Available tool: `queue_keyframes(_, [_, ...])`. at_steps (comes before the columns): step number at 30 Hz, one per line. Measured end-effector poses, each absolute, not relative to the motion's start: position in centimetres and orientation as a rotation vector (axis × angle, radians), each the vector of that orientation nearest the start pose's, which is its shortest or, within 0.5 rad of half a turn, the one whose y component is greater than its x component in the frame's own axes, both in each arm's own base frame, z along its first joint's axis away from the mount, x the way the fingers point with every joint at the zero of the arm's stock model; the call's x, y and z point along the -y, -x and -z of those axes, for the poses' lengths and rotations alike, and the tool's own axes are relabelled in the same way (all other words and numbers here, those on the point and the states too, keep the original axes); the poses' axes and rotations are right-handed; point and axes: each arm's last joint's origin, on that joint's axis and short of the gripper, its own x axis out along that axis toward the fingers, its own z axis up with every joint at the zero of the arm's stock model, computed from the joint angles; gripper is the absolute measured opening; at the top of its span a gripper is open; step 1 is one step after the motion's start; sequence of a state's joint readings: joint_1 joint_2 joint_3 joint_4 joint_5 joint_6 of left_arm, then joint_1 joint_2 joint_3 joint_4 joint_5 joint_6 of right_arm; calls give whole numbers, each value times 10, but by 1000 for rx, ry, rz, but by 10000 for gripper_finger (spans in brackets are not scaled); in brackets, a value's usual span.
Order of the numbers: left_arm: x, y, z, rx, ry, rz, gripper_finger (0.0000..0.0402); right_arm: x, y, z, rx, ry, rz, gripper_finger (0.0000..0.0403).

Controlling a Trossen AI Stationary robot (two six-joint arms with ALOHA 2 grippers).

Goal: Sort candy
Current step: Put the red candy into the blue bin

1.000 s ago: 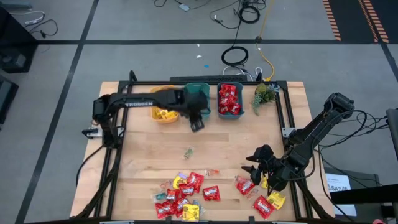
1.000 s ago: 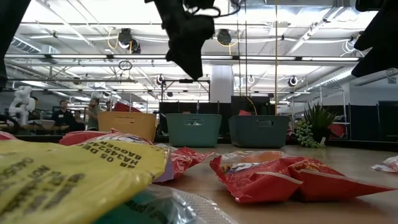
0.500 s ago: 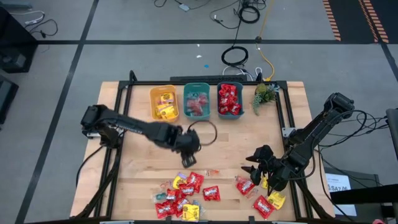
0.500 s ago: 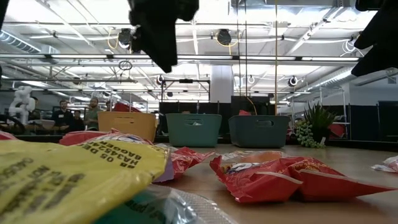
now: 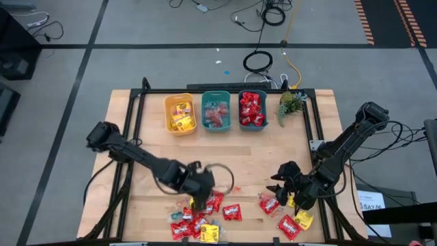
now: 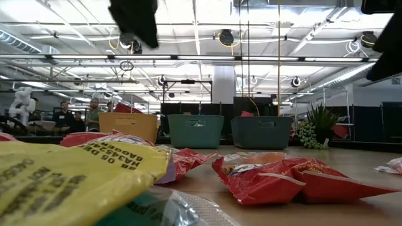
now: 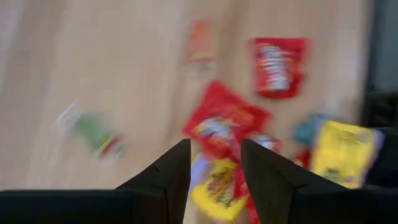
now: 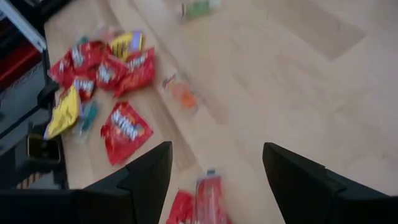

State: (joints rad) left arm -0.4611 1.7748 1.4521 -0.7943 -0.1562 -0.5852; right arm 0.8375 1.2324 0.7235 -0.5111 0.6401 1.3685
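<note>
The candy lies near the table's front edge: a pile of red and yellow packets (image 5: 201, 217) left of centre and a smaller cluster (image 5: 285, 217) at the right. My left gripper (image 5: 199, 200) hovers open just above the left pile. In its wrist view the fingers (image 7: 214, 171) frame a red packet (image 7: 225, 121) and a yellow one (image 7: 214, 186) below them. My right gripper (image 5: 274, 181) stands open above the table beside the right cluster, with nothing between its fingers (image 8: 217, 171). A small green-wrapped piece (image 7: 93, 134) lies alone on the wood.
Three bins stand in a row at the far edge: a yellow one (image 5: 180, 113) with yellow candy, a teal one (image 5: 216, 111) with small pieces, a teal one (image 5: 252, 109) with red packets. A small green plant (image 5: 290, 102) stands right of them. Bare wood lies between bins and candy.
My left gripper has swung from over the teal bin at the far edge toward the near edge, sinking a little and turning, and now hangs over the left candy pile. Its fingers have stayed apart. The candy has not moved.
</note>
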Motion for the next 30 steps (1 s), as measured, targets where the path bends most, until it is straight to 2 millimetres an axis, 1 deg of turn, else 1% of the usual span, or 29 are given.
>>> queue_keyframes(3, [179, -336, -247, -1043, 69, 90, 151, -155, -162, -208, -716, -621, 324, 242])
queue_keyframes(7, [192, -341, -225, -1076, 14, 120, 151, -156, -162, -208, -731, -631, 312, 242])
queue_keyframes(11, [201, -348, -200, -1118, 10, 148, 151, -156, -163, -208, -728, -636, 309, 242])
queue_keyframes(18, [208, -354, -153, -1263, 13, 144, 150, -156, -163, -208, -727, -637, 308, 242])
queue_keyframes(22, [211, -354, -137, -1313, 5, 116, 144, -156, -163, -208, -726, -638, 307, 242])
queue_keyframes(25, [211, -353, -134, -1333, 9, 102, 112, -156, -163, -208, -726, -638, 307, 242])
queue_keyframes(29, [209, -351, -141, -1324, -2, 102, 29, -156, -163, -208, -727, -637, 308, 242])
queue_keyframes(30, [208, -350, -143, -1322, -4, 98, 20, -156, -163, -208, -727, -636, 309, 242])
